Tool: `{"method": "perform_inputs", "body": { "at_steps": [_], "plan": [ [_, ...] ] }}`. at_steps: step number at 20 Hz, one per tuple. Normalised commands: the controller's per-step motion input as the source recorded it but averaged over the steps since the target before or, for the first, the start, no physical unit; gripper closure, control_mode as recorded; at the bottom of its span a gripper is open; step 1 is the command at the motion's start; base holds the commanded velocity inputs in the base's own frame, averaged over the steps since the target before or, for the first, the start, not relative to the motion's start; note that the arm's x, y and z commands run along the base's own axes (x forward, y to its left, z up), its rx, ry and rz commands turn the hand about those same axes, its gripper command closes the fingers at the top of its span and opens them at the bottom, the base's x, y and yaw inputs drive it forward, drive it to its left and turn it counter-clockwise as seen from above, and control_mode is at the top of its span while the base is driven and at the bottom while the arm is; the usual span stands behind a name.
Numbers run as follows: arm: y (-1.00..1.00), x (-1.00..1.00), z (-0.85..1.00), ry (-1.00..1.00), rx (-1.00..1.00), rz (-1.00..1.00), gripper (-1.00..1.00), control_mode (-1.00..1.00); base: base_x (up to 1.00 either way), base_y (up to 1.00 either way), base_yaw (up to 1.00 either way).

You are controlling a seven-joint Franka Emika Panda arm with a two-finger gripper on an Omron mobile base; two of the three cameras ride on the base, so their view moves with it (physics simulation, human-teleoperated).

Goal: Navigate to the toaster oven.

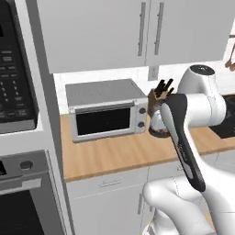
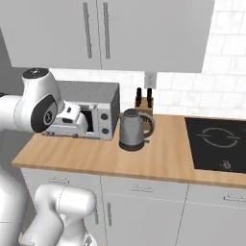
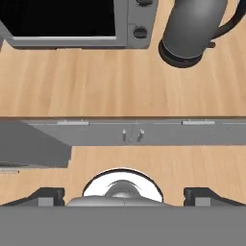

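Toaster oven [image 1: 106, 110] sits on the counter [image 1: 128, 153] by the kettle [image 2: 133, 129], dead ahead. Looks heavy, rigid, with breakable door glass, so I'd grab the body sides. Gripper [image 3: 124, 196] fingers sit spread, holding nothing.

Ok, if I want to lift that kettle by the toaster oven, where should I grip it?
Probably by the kettle's looped handle, coming from the cooktop side. The handle juts that way with open counter beside it, while the toaster oven crowds the other side.
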Motion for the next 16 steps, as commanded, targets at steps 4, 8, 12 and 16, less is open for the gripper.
{"method": "perform_inputs", "body": {
  "at_steps": [4, 8, 12, 16],
  "plan": [
    [0.0, 0.0, 0.0, 0.0, 0.0, 0.0, -1.0, 1.0, 0.96, 0.78, -0.16],
    [0.0, 0.0, 0.0, 0.0, 0.0, 0.0, -1.0, 1.0, 0.63, 0.89, -0.13],
    [0.0, 0.0, 0.0, 0.0, 0.0, 0.0, -1.0, 1.0, 0.69, 0.51, -0.07],
    [0.0, 0.0, 0.0, 0.0, 0.0, 0.0, -1.0, 1.0, 1.0, 0.01, 0.08]
  ]
}}
